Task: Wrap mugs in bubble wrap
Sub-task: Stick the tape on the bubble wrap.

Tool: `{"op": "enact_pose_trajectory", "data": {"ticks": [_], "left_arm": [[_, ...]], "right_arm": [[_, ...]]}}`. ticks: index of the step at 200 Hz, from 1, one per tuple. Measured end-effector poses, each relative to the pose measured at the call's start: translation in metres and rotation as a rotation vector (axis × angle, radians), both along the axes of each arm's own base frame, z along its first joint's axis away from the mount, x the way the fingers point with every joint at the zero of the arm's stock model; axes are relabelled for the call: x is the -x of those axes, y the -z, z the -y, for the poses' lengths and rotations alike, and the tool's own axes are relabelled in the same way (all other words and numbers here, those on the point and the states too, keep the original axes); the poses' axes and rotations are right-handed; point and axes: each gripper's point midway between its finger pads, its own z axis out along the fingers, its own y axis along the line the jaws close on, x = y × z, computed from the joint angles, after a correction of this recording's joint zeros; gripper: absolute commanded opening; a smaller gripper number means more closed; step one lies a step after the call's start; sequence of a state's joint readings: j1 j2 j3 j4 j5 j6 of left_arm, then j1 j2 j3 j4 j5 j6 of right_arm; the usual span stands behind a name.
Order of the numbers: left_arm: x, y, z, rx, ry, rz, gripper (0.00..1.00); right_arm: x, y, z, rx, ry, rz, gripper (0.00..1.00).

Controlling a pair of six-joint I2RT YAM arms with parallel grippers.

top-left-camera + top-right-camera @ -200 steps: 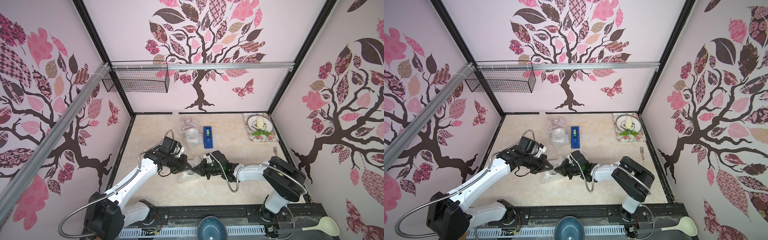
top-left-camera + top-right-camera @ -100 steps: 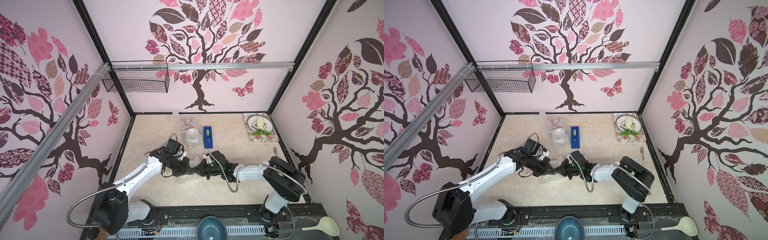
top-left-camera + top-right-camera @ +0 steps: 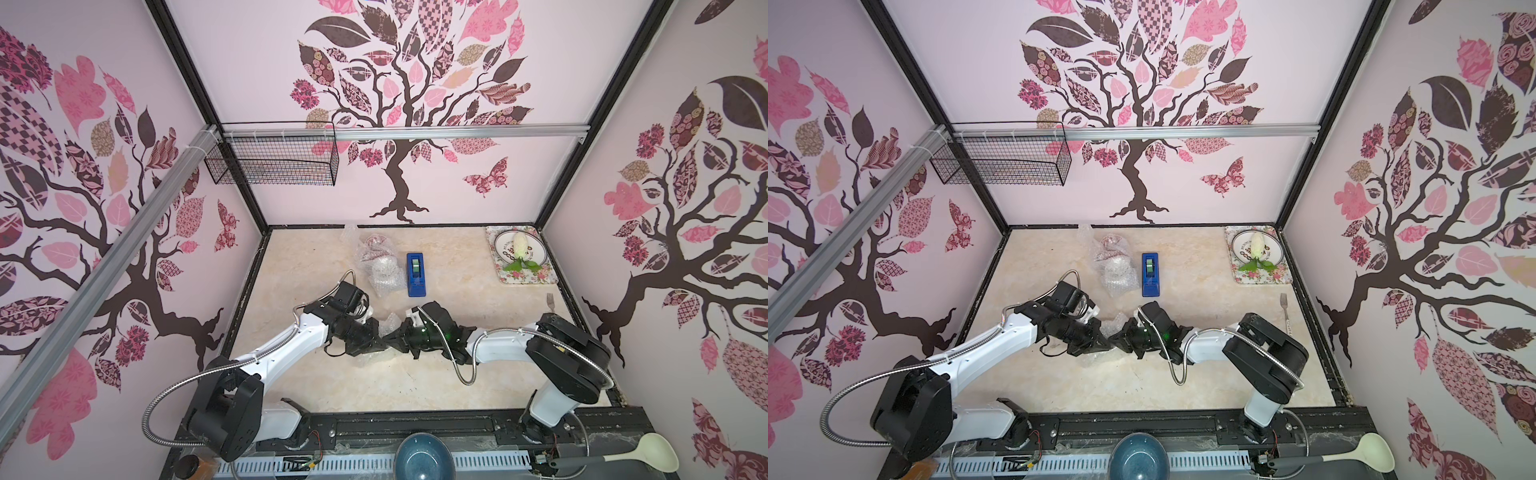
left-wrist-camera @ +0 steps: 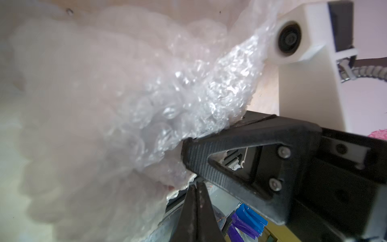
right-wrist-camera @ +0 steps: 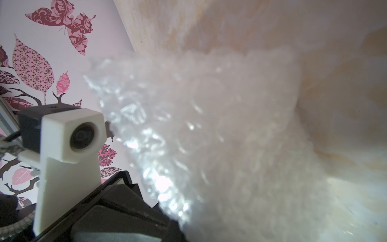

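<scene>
The two arms meet nose to nose at the middle of the table [image 3: 457, 374], with a crumpled piece of bubble wrap [image 3: 390, 321] bunched between their tips and just behind them. The left gripper [image 3: 380, 337] has its jaws pressed together, and its wrist view shows them nipping a hem of the film. The right gripper [image 3: 397, 334] is likewise closed, the sheet spilling out from its tip. Whether a mug sits inside this wad I cannot tell, because both wrist views are filled with blurred plastic. At the back of the table, just beside the blue tape dispenser [image 3: 416, 275], lie two wrapped bundles [image 3: 384, 276], one showing reddish through the film, so two of the three look done. The step in hand seems to be gathering the last wrap closed. The next move calls for drawing the loose ends snug without tearing the film — and for one pinch to hold while the other lets go.
</scene>
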State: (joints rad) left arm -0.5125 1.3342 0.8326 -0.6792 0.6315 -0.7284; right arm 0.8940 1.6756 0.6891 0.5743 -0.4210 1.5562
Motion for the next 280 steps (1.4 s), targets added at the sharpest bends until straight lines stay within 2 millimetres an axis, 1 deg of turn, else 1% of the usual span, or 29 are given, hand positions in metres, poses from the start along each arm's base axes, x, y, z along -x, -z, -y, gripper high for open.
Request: {"op": "enact_pose_trajectory", "data": {"ticks": [68, 95, 129, 136, 148, 158, 181, 207, 246, 265, 280], "left_arm": [[0.003, 0.004, 0.004, 0.030, -0.004, -0.017, 0.00], [0.005, 0.010, 0.003, 0.027, -0.004, -0.021, 0.00], [0.005, 0.012, 0.003, 0.030, -0.006, -0.013, 0.00], [0.005, 0.012, 0.003, 0.031, -0.007, -0.011, 0.00], [0.005, 0.012, 0.002, 0.033, -0.010, -0.004, 0.00], [0.004, 0.013, 0.002, 0.033, -0.011, 0.002, 0.00], [0.004, 0.013, 0.003, 0.033, -0.011, 0.005, 0.00], [0.005, 0.014, 0.004, 0.032, -0.004, 0.001, 0.00], [0.006, 0.015, 0.004, 0.029, -0.001, -0.004, 0.00], [0.002, 0.023, 0.001, -0.005, -0.016, 0.000, 0.00], [-0.001, 0.025, 0.000, -0.014, -0.021, 0.008, 0.00]], "right_arm": [[0.000, 0.000, -0.001, 0.009, 0.000, -0.006, 0.00], [0.000, 0.000, -0.001, 0.010, -0.002, -0.006, 0.00], [0.002, 0.000, -0.002, 0.011, -0.003, -0.005, 0.00], [0.002, 0.001, -0.002, 0.012, -0.003, -0.005, 0.03], [0.002, 0.001, -0.002, 0.013, -0.002, -0.005, 0.15], [0.000, -0.003, -0.003, 0.007, 0.002, 0.001, 0.23], [-0.001, -0.008, -0.004, 0.012, 0.010, 0.012, 0.31], [0.001, -0.010, 0.000, 0.041, 0.019, 0.003, 0.38], [0.001, -0.011, 0.005, 0.103, 0.030, -0.018, 0.43], [0.001, -0.012, 0.008, 0.138, 0.033, -0.029, 0.46], [-0.001, -0.014, 0.009, 0.155, 0.034, -0.034, 0.47]]}}
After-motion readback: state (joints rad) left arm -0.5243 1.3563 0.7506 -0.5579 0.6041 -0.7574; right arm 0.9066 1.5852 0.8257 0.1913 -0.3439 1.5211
